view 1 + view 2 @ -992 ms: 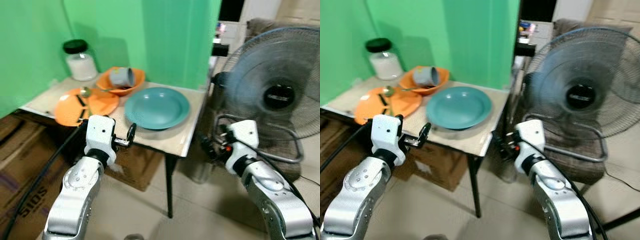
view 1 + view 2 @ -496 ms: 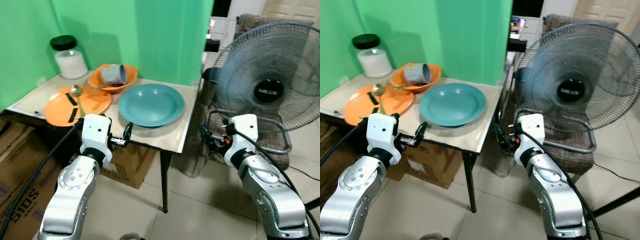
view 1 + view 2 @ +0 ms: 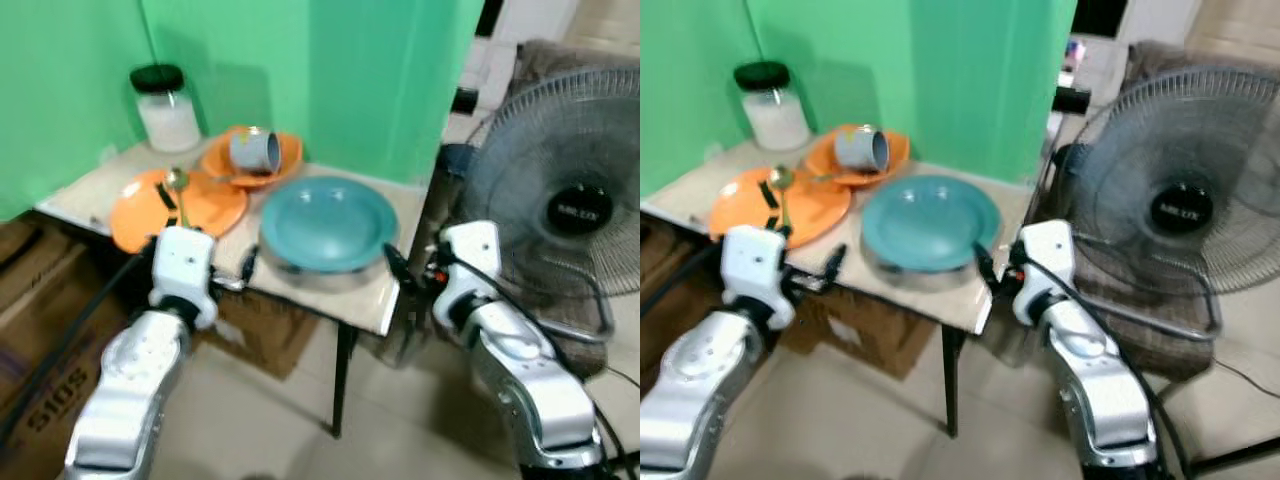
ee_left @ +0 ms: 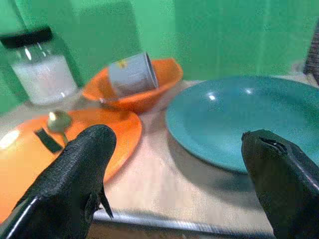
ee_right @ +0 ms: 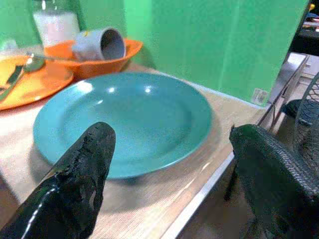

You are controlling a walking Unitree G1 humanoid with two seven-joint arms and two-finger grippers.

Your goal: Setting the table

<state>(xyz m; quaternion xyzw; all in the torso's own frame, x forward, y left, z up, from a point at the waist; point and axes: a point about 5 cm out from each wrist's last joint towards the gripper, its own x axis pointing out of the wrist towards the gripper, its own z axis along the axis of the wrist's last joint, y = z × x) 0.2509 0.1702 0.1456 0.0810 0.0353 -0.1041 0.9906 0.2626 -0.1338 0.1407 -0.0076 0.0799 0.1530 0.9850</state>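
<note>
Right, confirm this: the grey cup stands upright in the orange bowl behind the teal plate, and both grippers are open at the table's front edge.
Wrong on the cup. The left wrist view shows the grey cup lying on its side in the orange bowl, behind the teal plate. The left gripper and right gripper are open at the table edge.

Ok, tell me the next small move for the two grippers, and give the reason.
Probably ease both forward to the teal plate. The left gripper and right gripper sit open at the table edge, either side of it, touching nothing.
</note>
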